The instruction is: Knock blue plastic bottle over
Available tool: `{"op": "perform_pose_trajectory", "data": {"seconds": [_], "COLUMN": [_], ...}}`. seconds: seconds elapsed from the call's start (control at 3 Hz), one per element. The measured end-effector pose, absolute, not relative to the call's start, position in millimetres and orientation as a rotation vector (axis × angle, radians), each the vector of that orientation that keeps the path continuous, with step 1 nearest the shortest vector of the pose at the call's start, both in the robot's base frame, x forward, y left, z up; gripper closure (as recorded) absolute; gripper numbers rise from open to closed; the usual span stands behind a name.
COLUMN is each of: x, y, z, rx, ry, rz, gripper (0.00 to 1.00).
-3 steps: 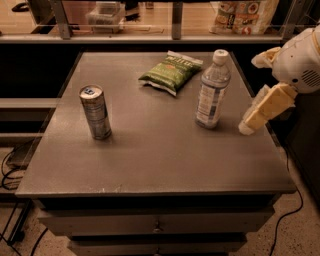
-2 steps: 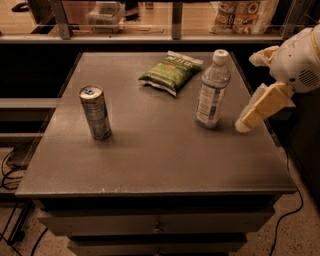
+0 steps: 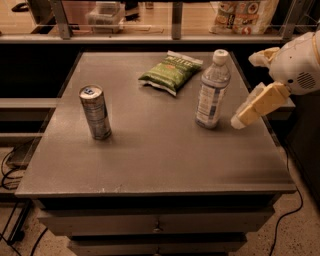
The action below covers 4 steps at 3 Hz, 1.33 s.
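Observation:
The blue plastic bottle (image 3: 212, 90) stands upright on the right side of the grey table (image 3: 150, 150). It is clear, with a white cap and a white label. My gripper (image 3: 240, 119) comes in from the right edge of the view. Its cream fingertips (image 3: 239, 120) hang well above the table just right of the bottle, a small gap away, not touching it.
A slim silver-blue can (image 3: 95, 111) stands upright at the table's left. A green chip bag (image 3: 170, 70) lies at the back middle, left of the bottle. A shelf with glass and packages (image 3: 240, 12) runs behind the table. Drawers sit below the tabletop's front edge.
My gripper has moved a little to the left, closer to the bottle. The bottle, can and chip bag have not moved.

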<state>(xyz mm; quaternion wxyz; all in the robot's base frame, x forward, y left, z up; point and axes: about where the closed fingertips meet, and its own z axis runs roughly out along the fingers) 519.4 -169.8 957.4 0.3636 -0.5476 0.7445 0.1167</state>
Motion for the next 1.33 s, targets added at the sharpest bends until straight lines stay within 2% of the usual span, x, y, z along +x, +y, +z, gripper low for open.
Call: {"op": "perform_pose_trajectory", "data": {"seconds": [1.33], "x": [553], "y": [-128], "z": [938], "rx": [-1.337], "ry": [1.828], "rz": [0.483], "gripper": [0.00]}}
